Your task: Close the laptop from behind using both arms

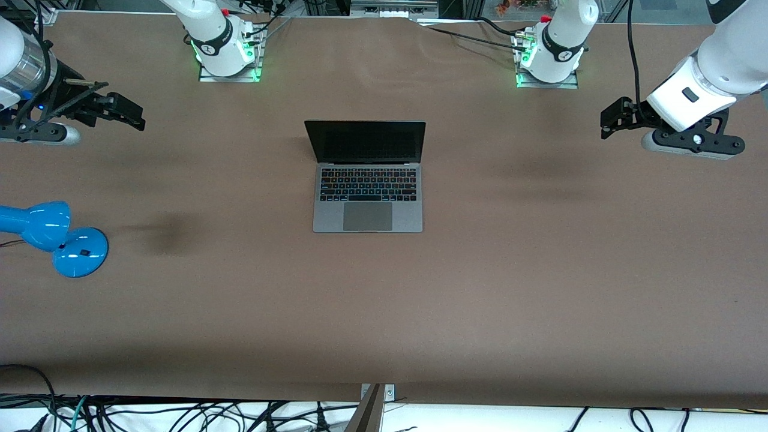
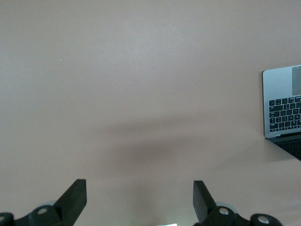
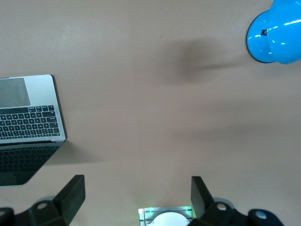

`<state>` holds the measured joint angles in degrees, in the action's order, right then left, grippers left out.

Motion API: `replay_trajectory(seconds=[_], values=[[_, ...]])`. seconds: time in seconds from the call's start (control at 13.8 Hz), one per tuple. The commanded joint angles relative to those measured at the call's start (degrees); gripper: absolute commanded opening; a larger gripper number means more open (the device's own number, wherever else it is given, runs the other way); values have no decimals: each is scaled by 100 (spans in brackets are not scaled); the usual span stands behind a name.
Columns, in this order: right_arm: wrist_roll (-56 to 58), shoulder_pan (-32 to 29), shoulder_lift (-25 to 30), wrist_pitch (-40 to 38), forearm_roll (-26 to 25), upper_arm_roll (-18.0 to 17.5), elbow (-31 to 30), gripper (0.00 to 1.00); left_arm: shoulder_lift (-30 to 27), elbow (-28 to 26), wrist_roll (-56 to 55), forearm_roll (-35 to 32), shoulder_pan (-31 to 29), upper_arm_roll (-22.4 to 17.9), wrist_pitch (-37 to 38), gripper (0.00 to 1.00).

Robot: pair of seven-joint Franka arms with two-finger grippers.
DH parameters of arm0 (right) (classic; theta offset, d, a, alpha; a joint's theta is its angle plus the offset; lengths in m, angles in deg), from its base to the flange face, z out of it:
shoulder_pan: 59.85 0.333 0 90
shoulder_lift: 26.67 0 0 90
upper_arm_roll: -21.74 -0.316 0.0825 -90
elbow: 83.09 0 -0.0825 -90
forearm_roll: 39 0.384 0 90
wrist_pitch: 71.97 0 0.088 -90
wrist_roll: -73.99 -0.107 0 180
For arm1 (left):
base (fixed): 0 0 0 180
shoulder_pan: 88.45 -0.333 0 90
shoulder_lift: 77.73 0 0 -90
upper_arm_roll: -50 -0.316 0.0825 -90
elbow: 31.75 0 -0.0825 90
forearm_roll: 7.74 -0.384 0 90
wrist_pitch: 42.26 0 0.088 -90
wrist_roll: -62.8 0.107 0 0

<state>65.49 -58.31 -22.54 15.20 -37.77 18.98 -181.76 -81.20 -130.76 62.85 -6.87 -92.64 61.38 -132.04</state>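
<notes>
The space-grey laptop [image 1: 367, 180] stands open in the middle of the brown table [image 1: 384, 300], its dark screen upright and facing the front camera. Its edge shows in the left wrist view [image 2: 283, 106] and the right wrist view [image 3: 28, 120]. My left gripper [image 1: 611, 120] is open and empty, up in the air over the table toward the left arm's end, well apart from the laptop. My right gripper [image 1: 129, 114] is open and empty, up over the table toward the right arm's end. In each wrist view the two black fingers [image 2: 75, 195] [image 3: 73, 193] stand wide apart over bare table.
A blue desk lamp [image 1: 54, 237] lies on the table at the right arm's end, nearer the front camera than the right gripper; it shows in the right wrist view [image 3: 275, 33]. The arm bases [image 1: 228, 54] [image 1: 547, 60] stand along the table's top edge. Cables hang below the table's near edge.
</notes>
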Motion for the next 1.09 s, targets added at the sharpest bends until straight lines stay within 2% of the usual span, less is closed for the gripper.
replay_trajectory(seconds=[0.0,0.73,1.02], values=[[-73,-48,141,-16,17,-31,-117,100,-66,-39,-58,80,-12,5,21,100],[-55,-48,106,-59,26,-31,-117,100,75,-30,-93,62,6,22,74,100],[6,-48,97,-42,26,-31,-117,100,93,-4,-522,62,41,14,74,100]])
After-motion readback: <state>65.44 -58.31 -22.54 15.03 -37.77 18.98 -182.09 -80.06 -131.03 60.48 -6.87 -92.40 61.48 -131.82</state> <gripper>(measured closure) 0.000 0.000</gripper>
